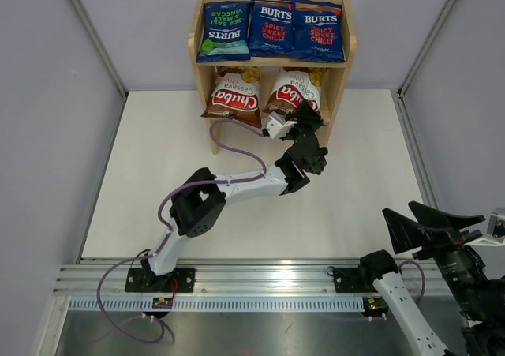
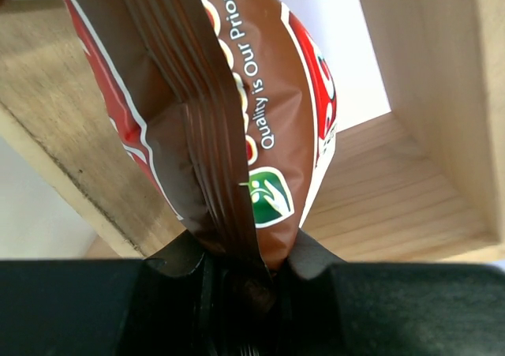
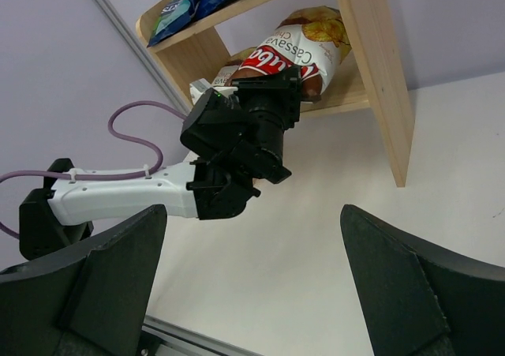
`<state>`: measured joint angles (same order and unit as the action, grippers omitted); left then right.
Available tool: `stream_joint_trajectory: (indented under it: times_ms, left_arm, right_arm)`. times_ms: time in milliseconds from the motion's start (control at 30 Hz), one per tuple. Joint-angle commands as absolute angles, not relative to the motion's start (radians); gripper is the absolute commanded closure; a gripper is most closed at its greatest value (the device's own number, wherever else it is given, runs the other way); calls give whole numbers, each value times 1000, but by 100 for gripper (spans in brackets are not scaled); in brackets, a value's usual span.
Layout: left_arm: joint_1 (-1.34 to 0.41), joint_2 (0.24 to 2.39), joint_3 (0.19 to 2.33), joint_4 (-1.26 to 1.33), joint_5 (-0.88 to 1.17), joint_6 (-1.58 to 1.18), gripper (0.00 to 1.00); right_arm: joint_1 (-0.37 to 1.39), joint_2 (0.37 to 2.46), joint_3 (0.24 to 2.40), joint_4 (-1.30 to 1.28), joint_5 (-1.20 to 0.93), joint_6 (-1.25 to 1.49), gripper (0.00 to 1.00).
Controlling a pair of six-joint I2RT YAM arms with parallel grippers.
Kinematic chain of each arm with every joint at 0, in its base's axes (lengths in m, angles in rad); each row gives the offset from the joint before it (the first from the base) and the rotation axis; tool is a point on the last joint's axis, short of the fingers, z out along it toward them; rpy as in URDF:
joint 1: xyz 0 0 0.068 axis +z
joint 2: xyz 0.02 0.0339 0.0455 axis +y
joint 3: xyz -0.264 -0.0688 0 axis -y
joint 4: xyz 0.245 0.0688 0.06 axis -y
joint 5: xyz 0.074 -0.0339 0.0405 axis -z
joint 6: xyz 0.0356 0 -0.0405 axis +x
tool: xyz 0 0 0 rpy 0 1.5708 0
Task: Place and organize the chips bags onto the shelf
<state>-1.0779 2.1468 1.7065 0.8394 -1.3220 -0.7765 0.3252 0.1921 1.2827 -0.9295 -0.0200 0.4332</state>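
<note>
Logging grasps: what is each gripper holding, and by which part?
Left gripper pinches the right Chuba bag by its crimped seam; right gripper holds nothing.

The left gripper (image 1: pixel 304 118) hides the near end of the right Chuba bag (image 1: pixel 293 90), whose far end runs past the left wrist view's upper edge. The right arm (image 1: pixel 398 297) is cut off at near right.

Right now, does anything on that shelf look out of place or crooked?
Yes: the green-accented BURTS bag, top left on the shelf, lies reversed, its lettering upside down next to the two dark blue BURTS bags. The left pincer grips the right Chuba bag.
</note>
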Motion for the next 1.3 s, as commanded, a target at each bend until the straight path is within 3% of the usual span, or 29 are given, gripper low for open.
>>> stream_joint_trajectory:
  times_ms: [0, 367, 600, 733, 800, 1067, 1133, 1267]
  left_arm:
    - [-1080, 2195, 1836, 920, -1353, -704, 87]
    - [-1055, 2327, 1967, 786, -1254, -770, 82]
    - [-1049, 2355, 1997, 746, -1183, -787, 65]
    - [-1051, 2326, 1930, 729, -1143, -842, 46]
    - [-1051, 2312, 1908, 724, -1126, -857, 42]
    - [-1048, 2234, 1778, 738, -1082, -882, 42]
    - [-1031, 2224, 1749, 738, -1031, -885, 51]
    - [-1002, 2195, 1709, 710, -947, -928, 52]
  right_arm:
    - [325, 170, 1301, -937, -41, 417, 1]
    - [325, 156, 1279, -937, -58, 426, 1]
    - [325, 149, 1258, -931, -51, 425, 1]
    - [325, 146, 1255, -931, -51, 426, 0]
    - [325, 146, 1253, -931, -54, 428, 1]
    - [327, 138, 1252, -930, -63, 442, 1]
    - [327, 137, 1252, -930, -66, 445, 1]
    - [327, 133, 1249, -927, -71, 448, 0]
